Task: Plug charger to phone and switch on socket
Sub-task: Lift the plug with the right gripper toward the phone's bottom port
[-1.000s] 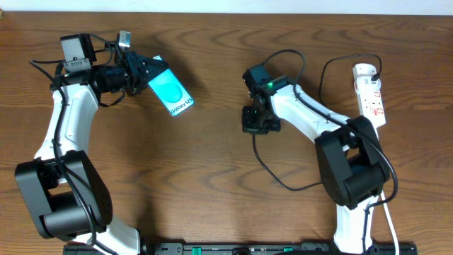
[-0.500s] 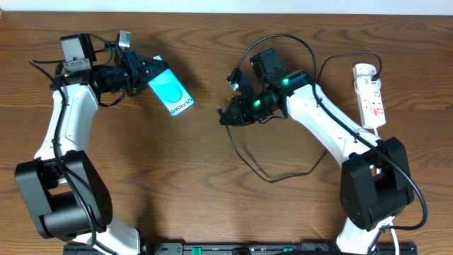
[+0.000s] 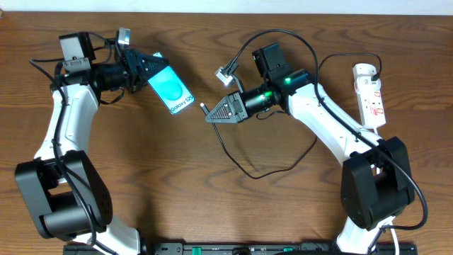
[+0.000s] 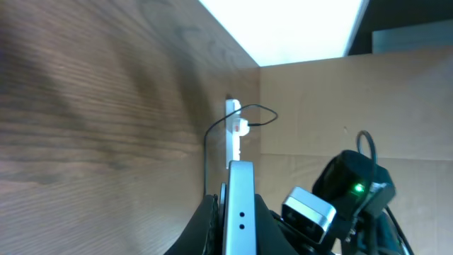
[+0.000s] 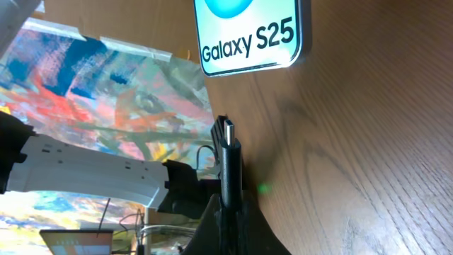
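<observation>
Two arms work over a wood table point(image 3: 141, 177), each pinching sth. Left gripper point(image 3: 146, 72) is clamped on the phone point(image 3: 170, 93) at its upper-left end. It holds the phone at top left of the overhead view, screen up & lit cyan, long axis running diag. down-right toward centre. Left wrist view shows the phone point(image 4: 239, 209) edge-on btwn the fingers. It is lifted off the table.

Right gripper point(image 3: 212, 115) is pressed together on the charger point(image 3: 204, 108) just behind its plug tip. The tip sticks out past the fingertips & points left toward the phone's lower end: near, but apart, w/ bare wood btwn. In the right wrist view the plug point(image 5: 227, 152) stands btwn the fingers, aimed at the "Galaxy S25" end of the phone point(image 5: 251, 35), not touching. Rest of the cable loops over the table under the right arm.

Socket point(image 3: 370, 95) lies at far right, well apart from both grippers; a thin black cable reaches its top end. Switch pos. too small to tell.
</observation>
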Motion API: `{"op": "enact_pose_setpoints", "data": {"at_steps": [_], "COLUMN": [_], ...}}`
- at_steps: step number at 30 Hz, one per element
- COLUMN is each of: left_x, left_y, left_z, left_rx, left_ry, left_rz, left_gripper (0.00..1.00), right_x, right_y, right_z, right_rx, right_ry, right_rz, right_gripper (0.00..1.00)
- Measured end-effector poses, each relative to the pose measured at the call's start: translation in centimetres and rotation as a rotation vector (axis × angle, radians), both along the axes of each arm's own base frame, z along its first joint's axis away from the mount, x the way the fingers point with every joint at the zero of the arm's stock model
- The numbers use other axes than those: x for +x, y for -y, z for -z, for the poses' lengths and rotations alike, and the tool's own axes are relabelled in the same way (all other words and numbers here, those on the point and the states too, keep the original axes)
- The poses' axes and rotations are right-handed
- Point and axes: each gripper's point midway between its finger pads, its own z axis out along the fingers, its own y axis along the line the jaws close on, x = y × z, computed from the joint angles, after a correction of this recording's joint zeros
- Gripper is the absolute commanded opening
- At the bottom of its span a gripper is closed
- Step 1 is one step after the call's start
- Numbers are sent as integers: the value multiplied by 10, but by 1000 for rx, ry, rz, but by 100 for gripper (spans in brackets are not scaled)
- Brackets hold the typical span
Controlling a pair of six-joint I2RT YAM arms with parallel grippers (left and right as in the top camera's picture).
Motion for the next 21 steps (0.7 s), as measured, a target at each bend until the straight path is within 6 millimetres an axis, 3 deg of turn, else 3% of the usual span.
{"op": "enact_pose_setpoints", "data": {"at_steps": [12, 21], "left_x": [-1, -2], "left_y": [5, 6], "left_z": [-14, -20], "left_rx": [-70, -101], "left_ry": [14, 15], "left_rz": [33, 50], "left_gripper": [7, 7], "right_x": [4, -6], "right_y": [-7, -22], "right_z": [-8, -11], "right_rx": [42, 47], "right_ry": [45, 30], "right_rz": [-10, -32], "right_gripper": [1, 1]}}
